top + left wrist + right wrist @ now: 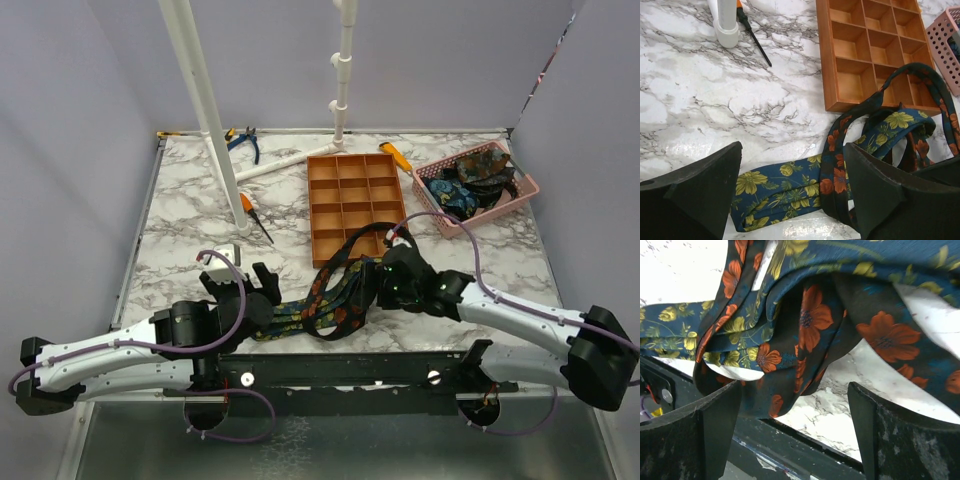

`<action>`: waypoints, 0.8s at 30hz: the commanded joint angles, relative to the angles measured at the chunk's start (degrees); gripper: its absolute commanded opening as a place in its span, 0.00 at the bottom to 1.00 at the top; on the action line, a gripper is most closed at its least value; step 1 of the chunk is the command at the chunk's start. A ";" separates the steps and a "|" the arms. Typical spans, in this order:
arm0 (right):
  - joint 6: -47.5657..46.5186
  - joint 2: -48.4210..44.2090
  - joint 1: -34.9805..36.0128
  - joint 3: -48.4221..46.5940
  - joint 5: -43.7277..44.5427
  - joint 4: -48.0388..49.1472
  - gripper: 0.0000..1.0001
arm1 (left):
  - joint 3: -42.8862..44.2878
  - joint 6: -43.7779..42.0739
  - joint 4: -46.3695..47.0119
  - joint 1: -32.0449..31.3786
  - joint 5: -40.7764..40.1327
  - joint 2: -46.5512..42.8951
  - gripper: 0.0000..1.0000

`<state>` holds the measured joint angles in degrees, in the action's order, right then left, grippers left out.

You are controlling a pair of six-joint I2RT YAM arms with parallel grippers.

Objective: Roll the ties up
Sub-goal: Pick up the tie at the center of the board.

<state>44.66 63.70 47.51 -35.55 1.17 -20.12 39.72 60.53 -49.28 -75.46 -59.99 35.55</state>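
Two ties lie tangled on the marble table near its front edge. A navy tie with yellow flowers (290,318) (785,185) lies flat. A dark tie with orange-red flowers (345,275) (837,170) (810,330) loops over it and up onto the tray's near edge. My left gripper (255,290) (792,200) is open, its jaws well above the table. My right gripper (385,285) (795,430) is open just above the heaped orange-flowered tie, holding nothing.
An orange compartment tray (355,200) (880,50) stands behind the ties. A pink basket (478,188) with more ties is at back right. White pipe stands (205,110), pliers (243,140) and a screwdriver (254,218) lie at back left. A black rail (340,372) edges the table front.
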 commanded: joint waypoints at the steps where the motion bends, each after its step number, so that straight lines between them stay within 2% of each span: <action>1: 4.50 4.32 3.07 0.17 4.90 2.57 0.88 | 0.20 0.19 0.01 -0.04 2.87 1.52 0.85; 4: 6.51 8.54 3.27 -1.34 9.72 -1.33 0.79 | -0.96 1.30 0.55 -0.03 4.18 1.33 0.85; 6: 6.60 10.82 3.21 -1.66 12.54 -2.94 0.66 | -1.72 1.23 1.45 -0.04 4.81 0.95 0.85; 11: 5.48 15.05 2.73 -3.09 16.78 -5.18 0.27 | -2.79 0.17 3.89 -0.04 4.98 0.57 0.85; 13: 5.70 11.86 1.22 -3.49 18.79 -7.08 0.02 | -2.33 -0.49 4.32 -0.04 4.60 0.78 0.85; 16: 4.49 1.85 0.45 -9.94 25.17 -16.81 0.00 | -0.55 -2.18 4.19 -0.04 3.74 0.65 0.85; 19: -1.75 -6.43 0.48 -23.89 30.81 -26.44 0.00 | 1.57 -4.12 4.13 -0.03 1.96 -0.55 0.85; 22: -11.51 -9.55 0.43 -40.33 33.21 -31.51 0.00 | 3.19 -6.88 5.39 -0.04 -0.55 -2.15 0.85; 24: -17.32 -9.52 0.46 -50.18 30.53 -31.29 0.00 | 4.01 -8.96 6.56 -0.04 -2.21 -3.00 0.85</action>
<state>40.36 57.10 47.99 -70.48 27.44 -44.14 40.47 56.80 -45.50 -75.46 -57.30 34.87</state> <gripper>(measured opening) 0.007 0.845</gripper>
